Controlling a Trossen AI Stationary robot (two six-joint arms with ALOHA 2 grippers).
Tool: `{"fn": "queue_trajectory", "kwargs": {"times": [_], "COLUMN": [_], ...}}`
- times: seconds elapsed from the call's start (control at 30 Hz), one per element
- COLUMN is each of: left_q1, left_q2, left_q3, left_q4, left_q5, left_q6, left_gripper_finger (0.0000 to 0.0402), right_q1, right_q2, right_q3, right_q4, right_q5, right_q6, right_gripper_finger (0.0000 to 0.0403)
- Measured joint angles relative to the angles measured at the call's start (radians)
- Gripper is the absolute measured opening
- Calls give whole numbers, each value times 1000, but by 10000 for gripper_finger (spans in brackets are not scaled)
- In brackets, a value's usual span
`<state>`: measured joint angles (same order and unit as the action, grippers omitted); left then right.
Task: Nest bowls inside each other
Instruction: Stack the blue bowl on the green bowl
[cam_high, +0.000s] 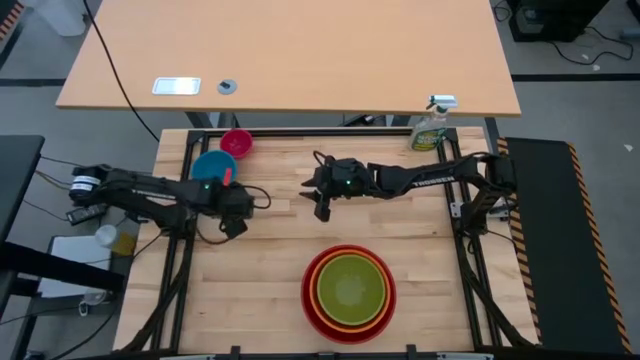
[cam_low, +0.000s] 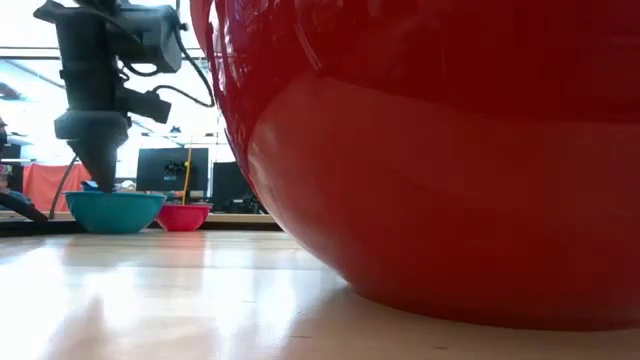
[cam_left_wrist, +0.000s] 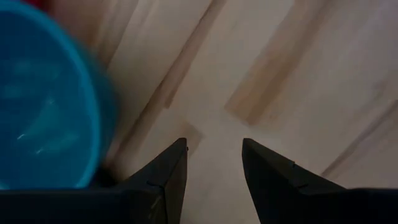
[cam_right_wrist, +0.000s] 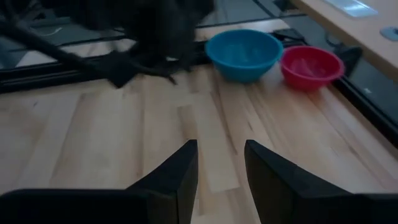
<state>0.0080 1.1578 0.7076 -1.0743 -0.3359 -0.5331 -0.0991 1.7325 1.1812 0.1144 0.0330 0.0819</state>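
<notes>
- Left gripper (cam_high: 236, 224) open, empty, just beside blue bowl (cam_high: 213, 168).
- Right gripper (cam_high: 320, 205) open, empty, mid-table.
- Pink bowl (cam_high: 237, 142) behind blue; green (cam_high: 351, 284) nested in orange (cam_high: 351, 322), red (cam_high: 307, 290).
- Risk: finger shoving blue rim, bowl skidding into pink.

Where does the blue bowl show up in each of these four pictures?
High view: blue bowl upper left, by the left arm.
Low view: far left, in the distance.
Left wrist view: fills the left side.
Right wrist view: top centre.
Shared landmark: the pink bowl sits right beside it.
</notes>
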Motion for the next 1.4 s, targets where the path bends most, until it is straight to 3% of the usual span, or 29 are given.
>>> {"fn": "queue_trajectory", "kwargs": {"times": [0.37,0.63,1.03,1.4], "left_q1": [16,179,315,407], "left_q2": [22,106,280,337], "left_q3": [175,176,176,160], "left_q4": [-218,-248,-175,-107], "left_q5": [-96,-116,-86,-112], "left_q6": [-68,9,217,308], "left_gripper_finger": [157,157,157,157], "right_q1": [6,8,25,27], "right_q2": [0,0,0,0], "right_q3": [0,0,0,0], "right_q4": [-3,40,75,73], "right_q5": [-8,-61,-86,-87], "right_q6": [-59,-102,-138,-138], "right_gripper_finger": [140,140,138,138]}}
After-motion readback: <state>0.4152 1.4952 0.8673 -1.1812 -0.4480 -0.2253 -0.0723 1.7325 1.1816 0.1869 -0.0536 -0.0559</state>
